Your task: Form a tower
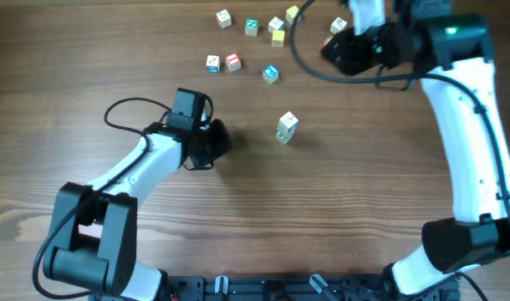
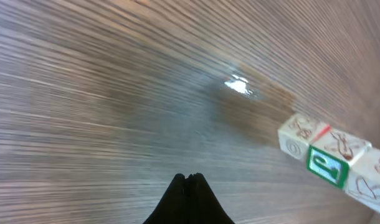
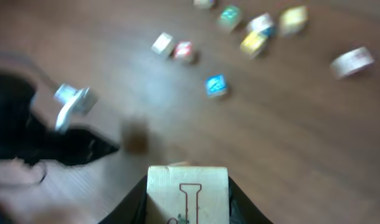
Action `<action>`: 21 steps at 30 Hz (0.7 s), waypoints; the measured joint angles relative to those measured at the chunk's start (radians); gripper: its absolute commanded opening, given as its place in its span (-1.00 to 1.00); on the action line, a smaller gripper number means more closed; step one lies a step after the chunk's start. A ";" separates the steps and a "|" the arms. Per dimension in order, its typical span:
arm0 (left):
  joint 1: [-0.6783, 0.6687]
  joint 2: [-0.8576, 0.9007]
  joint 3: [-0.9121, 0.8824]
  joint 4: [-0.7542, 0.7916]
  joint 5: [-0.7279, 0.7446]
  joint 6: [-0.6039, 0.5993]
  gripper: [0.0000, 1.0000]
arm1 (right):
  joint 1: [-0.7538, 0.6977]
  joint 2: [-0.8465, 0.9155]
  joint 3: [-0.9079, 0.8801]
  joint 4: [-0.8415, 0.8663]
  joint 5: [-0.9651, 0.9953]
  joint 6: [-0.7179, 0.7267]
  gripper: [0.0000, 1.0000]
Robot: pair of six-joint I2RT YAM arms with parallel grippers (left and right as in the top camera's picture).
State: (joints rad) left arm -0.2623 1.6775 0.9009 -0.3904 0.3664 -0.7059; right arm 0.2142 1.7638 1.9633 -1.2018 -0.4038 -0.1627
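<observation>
My right gripper is clamped on one letter cube. In the right wrist view its pale face, with a dark letter stroke on it, fills the gap between my two fingers, so the jaws stand only as far apart as the cube is wide. From overhead this gripper sits at the far right of the table, among the loose cubes and well apart from the stack.

My left gripper has its fingers pressed together on nothing. Overhead it rests low near the middle of the table, to one side of the tower and not touching it.

The tower stands alone in open space near the table's centre, below the scatter of loose cubes. In the left wrist view the tower reads as a single column one cube wide. I count at least three cubes there, one with a green mark and one with a red edge, though its far end runs out of the picture.

I judge the job part done: a short column is up and one more cube is in my grip. Carrying that cube across and setting it squarely on top is left to do, and about nine loose cubes lie unstacked beyond that.
</observation>
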 measured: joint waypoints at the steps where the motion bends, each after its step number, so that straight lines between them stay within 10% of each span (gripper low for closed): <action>1: 0.013 0.000 0.000 -0.009 0.000 0.000 -0.92 | 0.015 0.001 -0.002 -0.026 -0.001 0.000 -0.85; 6: 0.042 0.000 0.000 -0.022 -0.002 0.000 -0.91 | 0.145 0.001 -0.047 -0.114 0.038 -0.070 -0.88; 17: 0.118 0.000 0.000 -0.029 -0.004 0.000 -0.83 | 0.191 -0.005 -0.404 0.272 0.145 -0.051 -0.91; 21: 0.118 0.000 0.000 -0.031 -0.011 0.000 -0.82 | 0.195 -0.258 -0.449 0.261 0.208 -0.033 -0.91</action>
State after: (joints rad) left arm -0.1444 1.6775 0.9009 -0.4210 0.3553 -0.7059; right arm 0.4095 1.5055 1.5139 -0.9413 -0.1959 -0.1955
